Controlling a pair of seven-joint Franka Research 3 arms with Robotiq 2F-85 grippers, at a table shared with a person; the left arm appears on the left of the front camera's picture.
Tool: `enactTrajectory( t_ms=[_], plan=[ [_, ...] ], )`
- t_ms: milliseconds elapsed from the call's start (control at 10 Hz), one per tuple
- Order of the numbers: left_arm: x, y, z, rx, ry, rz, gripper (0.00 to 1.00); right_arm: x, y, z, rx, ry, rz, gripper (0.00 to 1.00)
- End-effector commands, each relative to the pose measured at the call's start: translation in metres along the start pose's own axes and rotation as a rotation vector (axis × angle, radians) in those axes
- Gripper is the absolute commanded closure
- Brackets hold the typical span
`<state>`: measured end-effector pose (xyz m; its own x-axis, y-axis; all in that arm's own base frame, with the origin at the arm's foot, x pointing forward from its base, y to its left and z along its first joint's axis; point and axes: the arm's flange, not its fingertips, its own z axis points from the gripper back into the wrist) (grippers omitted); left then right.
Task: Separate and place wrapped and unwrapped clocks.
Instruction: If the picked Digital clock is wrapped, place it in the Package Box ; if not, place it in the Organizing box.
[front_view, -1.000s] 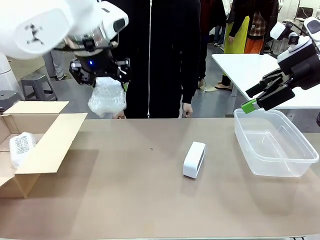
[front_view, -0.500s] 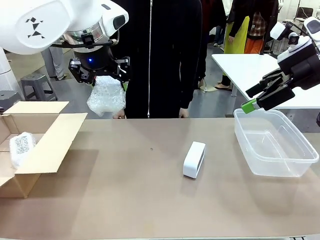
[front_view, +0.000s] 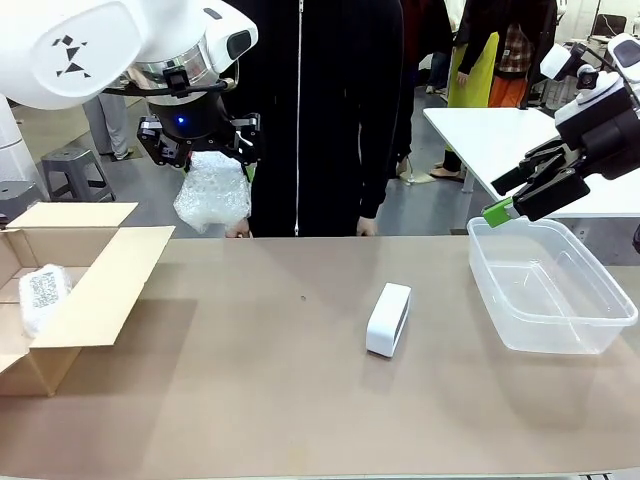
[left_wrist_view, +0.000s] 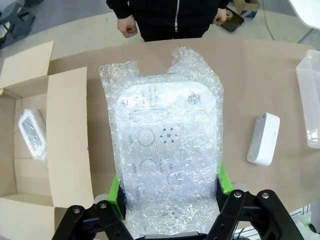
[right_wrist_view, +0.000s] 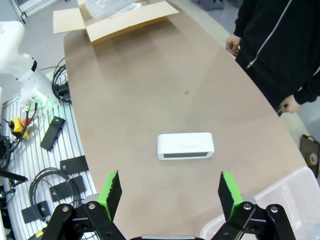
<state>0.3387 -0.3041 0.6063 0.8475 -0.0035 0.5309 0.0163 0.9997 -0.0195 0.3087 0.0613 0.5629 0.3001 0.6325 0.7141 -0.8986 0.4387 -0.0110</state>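
A wide desk with a matte brown top spans the front view. Behind it lies a smooth grey floor, evenly lit, with only soft shadows. 1 white table stands at the far right and 2 grey stools at the far left. In the right wrist view, beside the desk's long edge, a white slatted panel sits lower down, carrying looped black cables, flat black plates and a yellow box with a red button.
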Motion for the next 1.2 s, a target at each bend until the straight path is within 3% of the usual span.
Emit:
enactTrajectory(
  t_ms=[0,600,700,1100],
  plan=[
    [-0.001,0.001,0.003,-0.008,-0.015,0.009,0.69,0.001,-0.002,-0.001,0.020,-0.022,0.004,0.00],
    [-0.001,0.001,0.003,-0.008,-0.015,0.009,0.69,0.001,-0.002,-0.001,0.020,-0.022,0.004,0.00],
    [0.000,0.000,0.000,0.002,-0.001,0.000,0.19,0.001,-0.002,-0.001,0.020,-0.022,0.004,0.00],
    [0.030,0.169,0.006,0.284,-0.051,0.100,0.19,0.001,-0.002,-0.001,0.020,-0.022,0.004,0.00]
  ],
)
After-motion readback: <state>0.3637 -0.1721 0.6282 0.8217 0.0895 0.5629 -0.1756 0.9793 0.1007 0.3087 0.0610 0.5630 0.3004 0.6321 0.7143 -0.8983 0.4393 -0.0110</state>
